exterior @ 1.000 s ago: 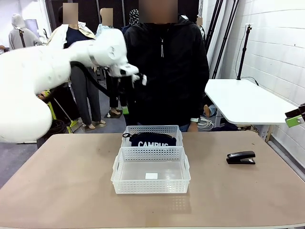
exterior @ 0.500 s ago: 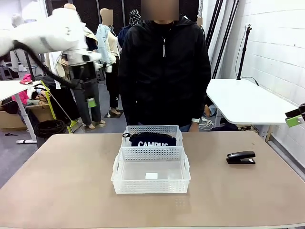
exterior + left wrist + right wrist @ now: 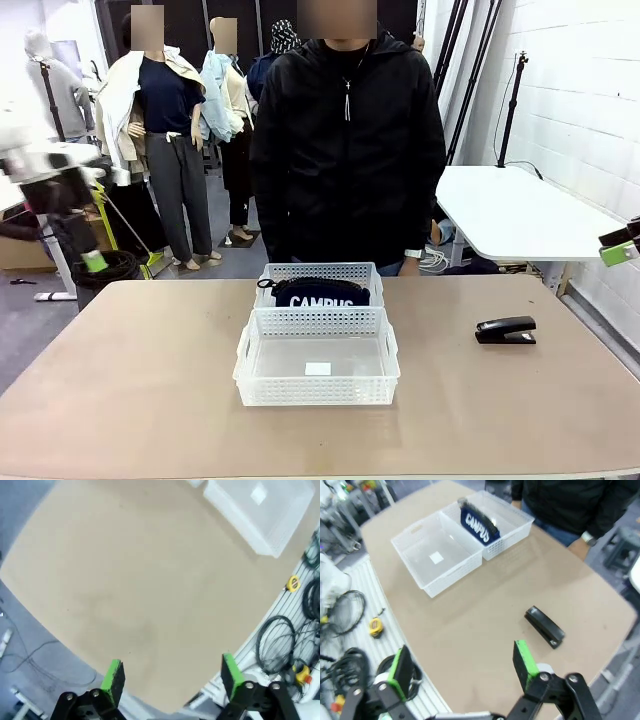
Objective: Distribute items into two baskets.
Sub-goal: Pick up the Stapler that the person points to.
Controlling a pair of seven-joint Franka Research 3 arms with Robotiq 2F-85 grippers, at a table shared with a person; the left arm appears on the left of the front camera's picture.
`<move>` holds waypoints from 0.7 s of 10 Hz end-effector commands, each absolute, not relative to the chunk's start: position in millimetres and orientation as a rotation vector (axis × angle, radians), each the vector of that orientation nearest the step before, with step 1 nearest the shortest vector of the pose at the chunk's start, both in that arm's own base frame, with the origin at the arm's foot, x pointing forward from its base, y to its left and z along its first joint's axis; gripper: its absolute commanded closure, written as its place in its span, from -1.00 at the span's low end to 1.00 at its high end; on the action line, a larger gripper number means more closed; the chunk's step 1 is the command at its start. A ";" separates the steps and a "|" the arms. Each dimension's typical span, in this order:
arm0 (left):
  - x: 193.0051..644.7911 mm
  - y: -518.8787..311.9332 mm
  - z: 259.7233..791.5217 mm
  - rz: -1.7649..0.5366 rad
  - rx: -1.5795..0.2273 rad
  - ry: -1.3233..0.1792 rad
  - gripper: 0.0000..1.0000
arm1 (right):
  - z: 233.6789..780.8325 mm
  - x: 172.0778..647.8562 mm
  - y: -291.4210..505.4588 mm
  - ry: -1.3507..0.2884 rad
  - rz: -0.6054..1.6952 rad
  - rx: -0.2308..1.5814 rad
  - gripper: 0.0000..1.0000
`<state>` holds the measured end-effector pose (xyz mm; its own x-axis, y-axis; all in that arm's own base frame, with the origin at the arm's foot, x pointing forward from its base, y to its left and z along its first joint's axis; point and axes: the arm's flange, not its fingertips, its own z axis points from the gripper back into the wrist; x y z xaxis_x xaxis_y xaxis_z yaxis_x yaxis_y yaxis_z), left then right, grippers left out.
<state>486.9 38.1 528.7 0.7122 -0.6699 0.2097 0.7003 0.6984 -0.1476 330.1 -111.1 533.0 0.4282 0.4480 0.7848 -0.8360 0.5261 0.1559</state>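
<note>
baskets (image 3: 316, 388) white mesh | pouch (image 3: 320, 297) navy, white lettering | stapler (image 3: 505, 330) black

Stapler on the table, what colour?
Black; the stapler shows best in the right wrist view.

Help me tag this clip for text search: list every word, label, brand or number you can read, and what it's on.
"CAMPUS": white letters on the dark navy pouch lying in the far basket.
White square sticker on the floor of the near basket: too small to read.
Black stapler: no print legible.
</note>
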 end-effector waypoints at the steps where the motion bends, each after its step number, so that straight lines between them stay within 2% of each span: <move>1: 453.1 86.2 530.5 -0.718 -0.343 -0.397 -1.00 | 532.7 331.8 -110.3 -0.777 0.869 0.605 -1.00; 2: 439.7 110.7 526.4 -0.700 -0.390 -0.486 -1.00 | 532.7 331.8 -110.3 -0.777 0.869 0.605 -1.00; 5: 442.8 147.5 512.2 -0.695 -0.491 -0.613 -1.00 | 532.7 331.8 -110.3 -0.777 0.869 0.605 -1.00; 7: 441.7 168.2 507.2 -0.700 -0.581 -0.792 -1.00 | 532.7 331.8 -110.3 -0.777 0.869 0.605 -1.00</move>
